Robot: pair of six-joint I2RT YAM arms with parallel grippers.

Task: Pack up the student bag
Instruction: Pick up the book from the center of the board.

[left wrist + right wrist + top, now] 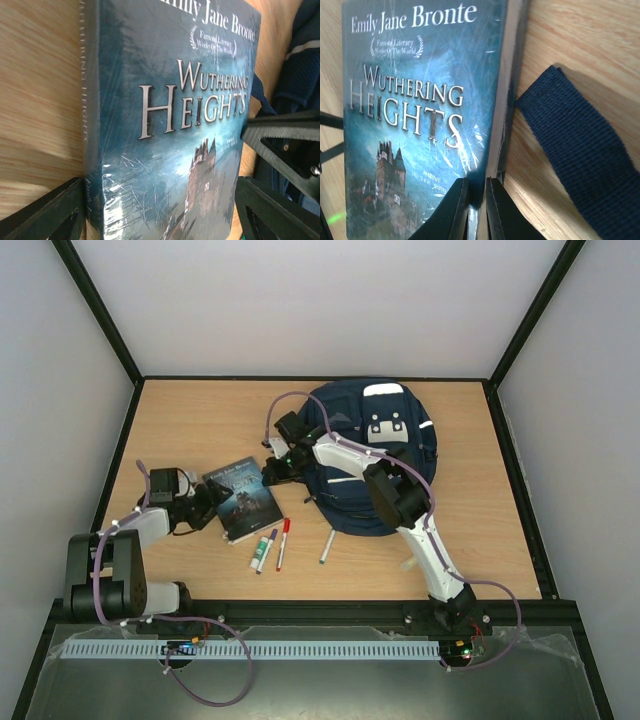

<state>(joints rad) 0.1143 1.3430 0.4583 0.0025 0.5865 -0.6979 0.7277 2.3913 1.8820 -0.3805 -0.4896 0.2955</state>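
The navy student bag (375, 455) lies flat at the back middle of the table, and its strap (580, 150) reaches toward a book. The teal "Wuthering Heights" book (243, 500) lies left of the bag. My right gripper (272, 468) is shut on the book's far right edge, the page edge pinched between its fingers (457, 210). My left gripper (205, 506) is open at the book's near left end. Its fingers (50, 215) stand wide apart with the book (165, 125) between and ahead of them. The bag's opening is hidden under my right arm.
Two markers (264, 550), (283, 543) and a pen (327, 547) lie on the table (180, 430) in front of the book. Black frame walls border the table on the left, right and back.
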